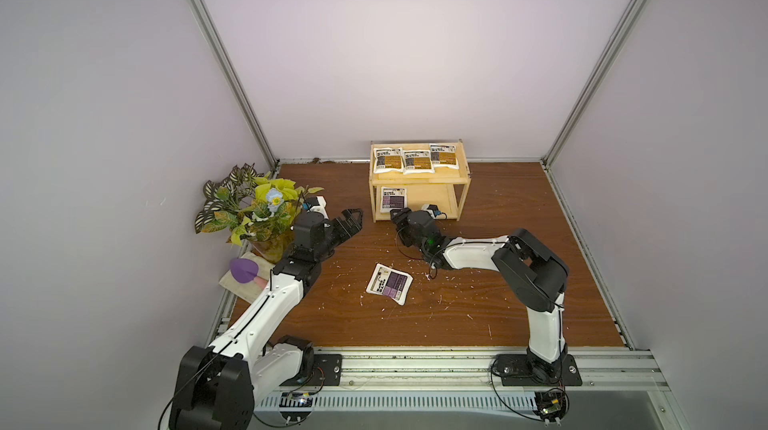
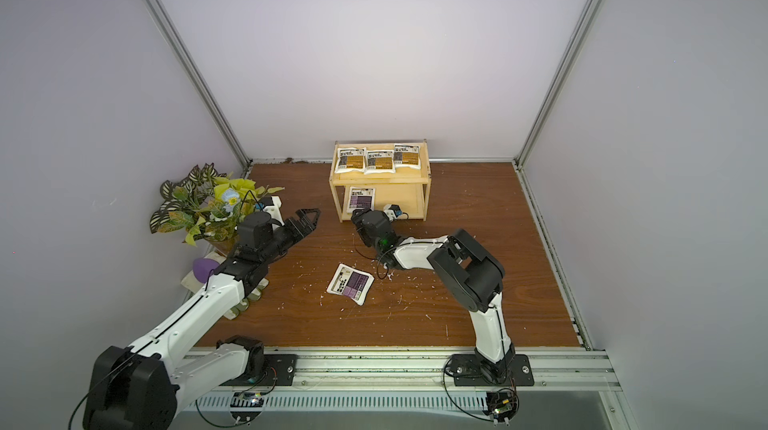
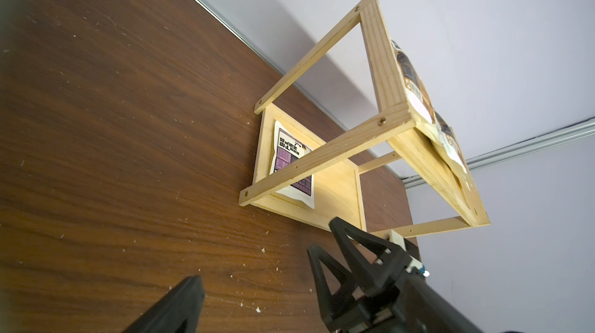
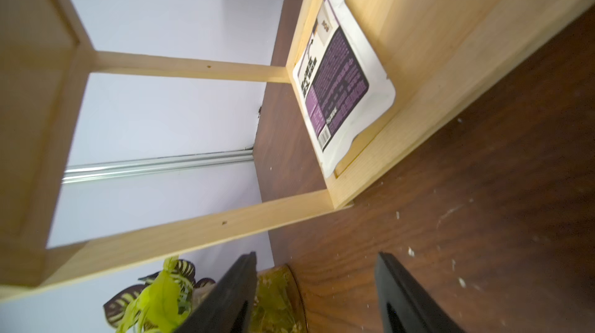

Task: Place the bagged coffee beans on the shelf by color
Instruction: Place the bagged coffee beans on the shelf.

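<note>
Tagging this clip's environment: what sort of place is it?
Probably a lab robot test cell, not a real shop: plain pale walls framed by aluminium rails, two white-and-black robot arms bolted at the edge of a brown wood-grain tabletop, and a small light wooden two-tier shelf staged with white coffee pouches.

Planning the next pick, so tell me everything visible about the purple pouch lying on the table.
The purple pouch is a flat, white, roughly square bag with a dark printed label and purple blocks, face up. It lies skewed on the brown wood-grain table, in front of the shelf and apart from it. Only the table touches it.
</note>
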